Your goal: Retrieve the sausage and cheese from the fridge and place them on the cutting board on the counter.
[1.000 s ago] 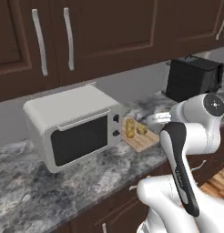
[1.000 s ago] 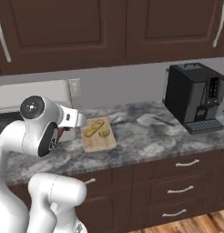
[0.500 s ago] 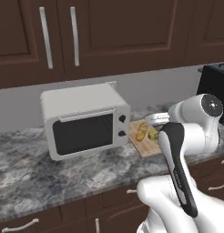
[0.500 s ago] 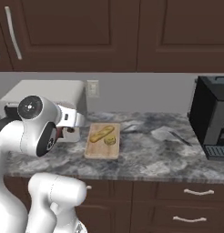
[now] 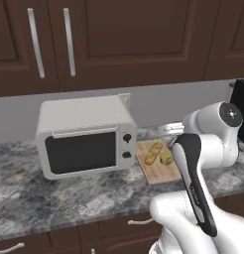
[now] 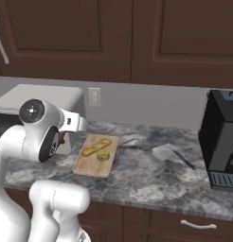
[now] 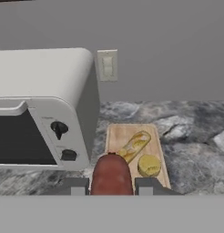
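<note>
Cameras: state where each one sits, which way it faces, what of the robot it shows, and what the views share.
Left base view: behind the arm on its left, facing the counter, microwave and cutting board; the white arm rises at lower right.
Right base view: behind on the right, facing the same counter and the coffee machine; the arm rises at lower left.
Hand view: on the hand, looking along the gripper, shut on the sausage.
All three share the cutting board and microwave.

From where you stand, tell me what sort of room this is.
A kitchen: a stone counter under dark cabinets, with a microwave, a coffee machine and a cutting board.
</note>
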Available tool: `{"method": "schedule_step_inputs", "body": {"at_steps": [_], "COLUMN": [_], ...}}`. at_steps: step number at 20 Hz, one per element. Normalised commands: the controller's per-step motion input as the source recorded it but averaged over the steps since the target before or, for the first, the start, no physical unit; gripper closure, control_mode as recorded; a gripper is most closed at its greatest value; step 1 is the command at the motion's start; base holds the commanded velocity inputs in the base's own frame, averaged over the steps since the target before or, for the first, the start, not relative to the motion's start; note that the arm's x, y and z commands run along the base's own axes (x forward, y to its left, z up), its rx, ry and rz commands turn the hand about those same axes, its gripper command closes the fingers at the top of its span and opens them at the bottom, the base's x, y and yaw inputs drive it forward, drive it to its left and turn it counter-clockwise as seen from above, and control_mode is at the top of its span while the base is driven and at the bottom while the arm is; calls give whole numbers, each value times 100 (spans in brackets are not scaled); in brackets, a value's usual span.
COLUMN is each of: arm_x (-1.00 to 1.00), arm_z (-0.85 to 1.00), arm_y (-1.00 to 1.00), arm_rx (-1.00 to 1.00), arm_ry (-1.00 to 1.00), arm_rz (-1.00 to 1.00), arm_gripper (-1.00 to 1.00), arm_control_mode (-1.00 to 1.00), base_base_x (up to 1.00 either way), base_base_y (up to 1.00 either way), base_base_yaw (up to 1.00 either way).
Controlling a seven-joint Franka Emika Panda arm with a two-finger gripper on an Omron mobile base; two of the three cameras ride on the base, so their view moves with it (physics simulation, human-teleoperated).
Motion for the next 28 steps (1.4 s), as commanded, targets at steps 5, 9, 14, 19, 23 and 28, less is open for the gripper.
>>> {"method": "schedule_step_inputs", "body": {"at_steps": [5, 9, 14, 19, 23, 28], "arm_x": [0, 0, 0, 0, 0, 0], "arm_z": [0, 0, 0, 0, 0, 0], "arm_y": [0, 0, 0, 0, 0, 0], "arm_rx": [0, 0, 0, 0, 0, 0], "arm_ry": [0, 0, 0, 0, 0, 0], "arm_rz": [0, 0, 0, 0, 0, 0], "arm_gripper": [100, 100, 100, 100, 100, 100], "arm_control_mode": [100, 100, 100, 100, -100, -100], "base_base_x": [17, 0, 0, 0, 0, 0], "base_base_y": [-2, 0, 0, 0, 0, 0], "base_base_yaw": [5, 0, 0, 0, 0, 0]}}
